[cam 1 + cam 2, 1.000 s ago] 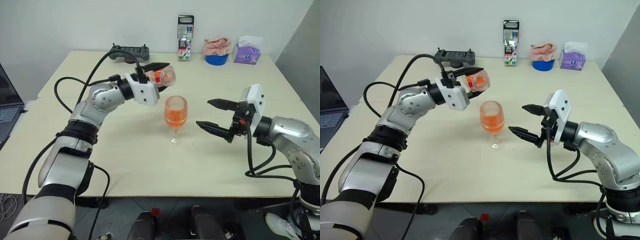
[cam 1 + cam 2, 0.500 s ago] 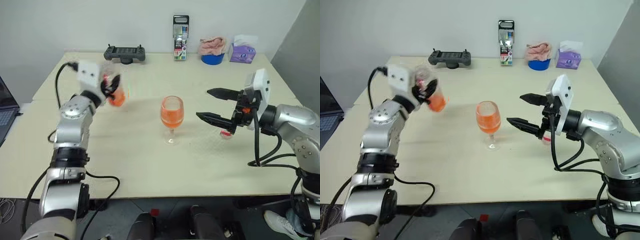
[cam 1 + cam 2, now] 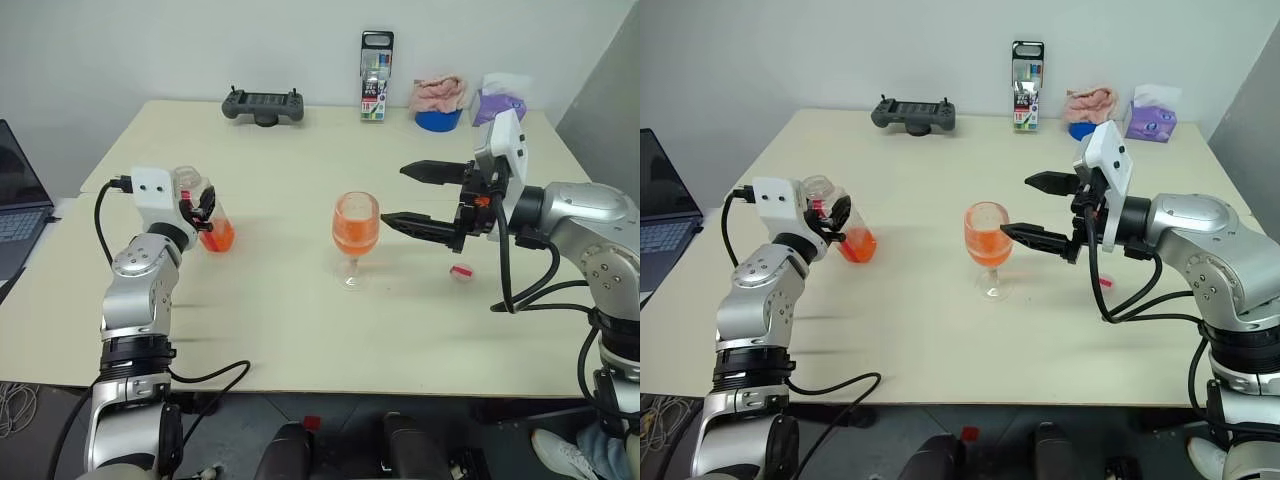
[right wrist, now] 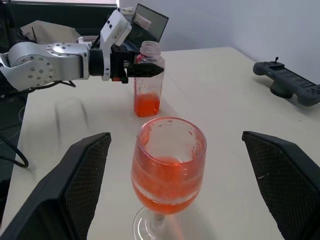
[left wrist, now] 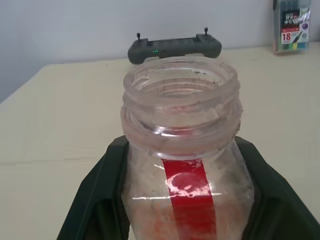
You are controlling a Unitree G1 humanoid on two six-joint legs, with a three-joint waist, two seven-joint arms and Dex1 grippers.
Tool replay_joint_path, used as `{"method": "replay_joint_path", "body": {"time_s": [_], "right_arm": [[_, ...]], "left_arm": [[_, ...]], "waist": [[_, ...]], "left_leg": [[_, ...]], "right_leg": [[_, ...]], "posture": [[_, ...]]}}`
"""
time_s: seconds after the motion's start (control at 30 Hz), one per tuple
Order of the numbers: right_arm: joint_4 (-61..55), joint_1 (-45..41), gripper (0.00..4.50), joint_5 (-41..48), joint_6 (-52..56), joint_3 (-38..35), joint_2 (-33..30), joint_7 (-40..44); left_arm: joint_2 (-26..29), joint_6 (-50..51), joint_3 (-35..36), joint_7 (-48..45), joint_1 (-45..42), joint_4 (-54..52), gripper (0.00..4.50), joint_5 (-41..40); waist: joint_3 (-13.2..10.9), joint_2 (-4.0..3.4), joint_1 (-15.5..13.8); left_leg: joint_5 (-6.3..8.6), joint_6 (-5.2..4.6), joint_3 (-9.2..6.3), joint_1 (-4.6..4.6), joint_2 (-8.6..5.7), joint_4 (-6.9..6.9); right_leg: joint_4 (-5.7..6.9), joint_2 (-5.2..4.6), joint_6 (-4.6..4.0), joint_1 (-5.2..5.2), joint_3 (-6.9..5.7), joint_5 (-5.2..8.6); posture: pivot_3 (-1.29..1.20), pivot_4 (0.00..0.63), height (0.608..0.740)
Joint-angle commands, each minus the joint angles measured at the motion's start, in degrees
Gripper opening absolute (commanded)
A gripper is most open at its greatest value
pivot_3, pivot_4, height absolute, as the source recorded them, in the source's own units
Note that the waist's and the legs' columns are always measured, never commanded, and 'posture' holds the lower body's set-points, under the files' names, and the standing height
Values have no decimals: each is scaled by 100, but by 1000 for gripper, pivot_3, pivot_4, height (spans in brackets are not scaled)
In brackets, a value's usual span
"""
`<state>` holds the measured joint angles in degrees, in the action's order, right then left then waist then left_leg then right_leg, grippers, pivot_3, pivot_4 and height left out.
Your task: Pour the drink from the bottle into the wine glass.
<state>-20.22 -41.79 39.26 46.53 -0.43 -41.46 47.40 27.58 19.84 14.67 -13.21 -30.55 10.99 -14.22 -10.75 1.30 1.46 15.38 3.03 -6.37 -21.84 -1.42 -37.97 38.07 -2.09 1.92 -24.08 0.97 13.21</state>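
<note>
Four cameras: a stereo head pair high over the table [image 3: 300, 330], and one on each wrist.

The head pair looks forward and down, taking in the whole table with the wine glass [image 3: 356, 228] near centre; both eyes share that scene, slightly offset. The left wrist camera sits very close behind the bottle [image 5: 182, 150], facing past its open neck to the controller [image 5: 174, 48] at the far edge. The right wrist camera looks level along its end effector [image 4: 177, 185], the wine glass close in front, the bottle and left end effector [image 4: 131, 67] beyond it.

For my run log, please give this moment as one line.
left gripper: shut on bottle, upright | right gripper: open beside wine glass | drink: poured
</note>
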Motion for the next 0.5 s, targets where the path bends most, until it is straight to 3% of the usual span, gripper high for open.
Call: {"method": "replay_joint_path", "body": {"time_s": [0.03, 0.27, 0.5], "right_arm": [[-81, -157, 4500, -50, -123, -51, -20, 60], [-39, -145, 4500, -150, -155, -20, -25, 101], [-17, -114, 4500, -225, -188, -24, 13, 125]], "left_arm": [[-12, 95, 158, 0, 90, -237, 2105, -93], [-20, 166, 151, 30, 146, -246, 4350, -57], [4, 213, 143, 6, 178, -267, 4485, -37]], "waist": [[0, 0, 5], [0, -1, 6], [0, 0, 6]], "left_leg": [[0, 0, 0, 0, 0, 0], [0, 0, 2, 1, 0, 1], [0, 0, 0, -1, 0, 1]], "right_leg": [[0, 0, 0, 0, 0, 0], [0, 0, 0, 0, 0, 0], [-2, 0, 0, 0, 0, 0]], "posture": [[0, 150, 740], [0, 150, 740], [0, 150, 740]]}}
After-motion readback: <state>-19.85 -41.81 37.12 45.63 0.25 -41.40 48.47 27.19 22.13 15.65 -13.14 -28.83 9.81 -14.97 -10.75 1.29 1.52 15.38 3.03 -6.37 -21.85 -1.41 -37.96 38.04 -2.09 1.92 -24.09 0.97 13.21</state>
